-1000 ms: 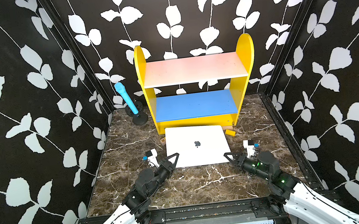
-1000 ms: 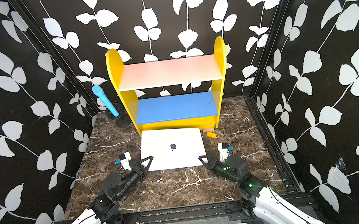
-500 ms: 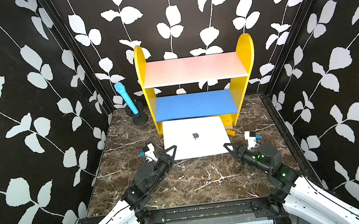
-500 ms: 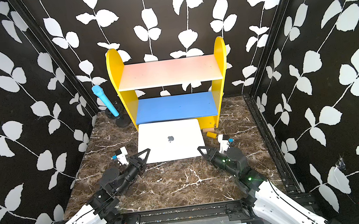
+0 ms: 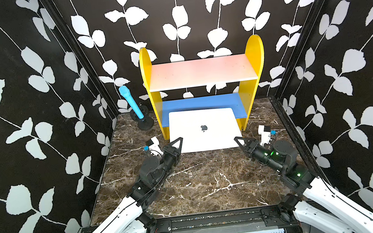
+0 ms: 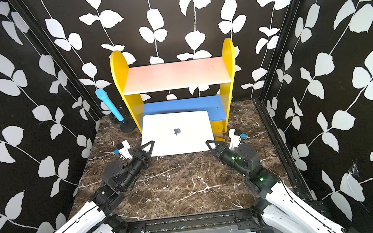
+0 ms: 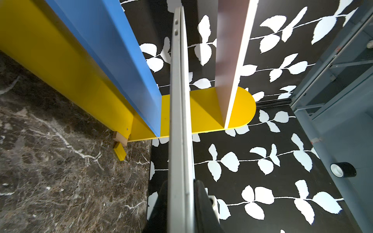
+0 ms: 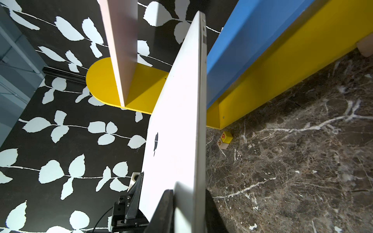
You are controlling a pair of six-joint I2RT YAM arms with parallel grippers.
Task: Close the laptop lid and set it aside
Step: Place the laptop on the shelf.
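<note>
Laptop has moved toward shelf; left gripper and right gripper each clamp 1 near corner.

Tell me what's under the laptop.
The laptop is held above the marble tabletop, its far edge over the blue shelf. The right wrist view shows bare marble and a yellow block beneath. From above, the laptop itself hides that patch.

Both top views: bright, even overhead light, sharp across your dark brown marble tabletop. Wide lens stretches the black white-leaf wallpaper at frame edges. The thin silver-white laptop blows out to flat white. Right wrist view: same glare on its flat silver-white lid, 1 soft grey shadow at the near end. Left wrist view: you lose the nearest laptop edge to blur.
</note>
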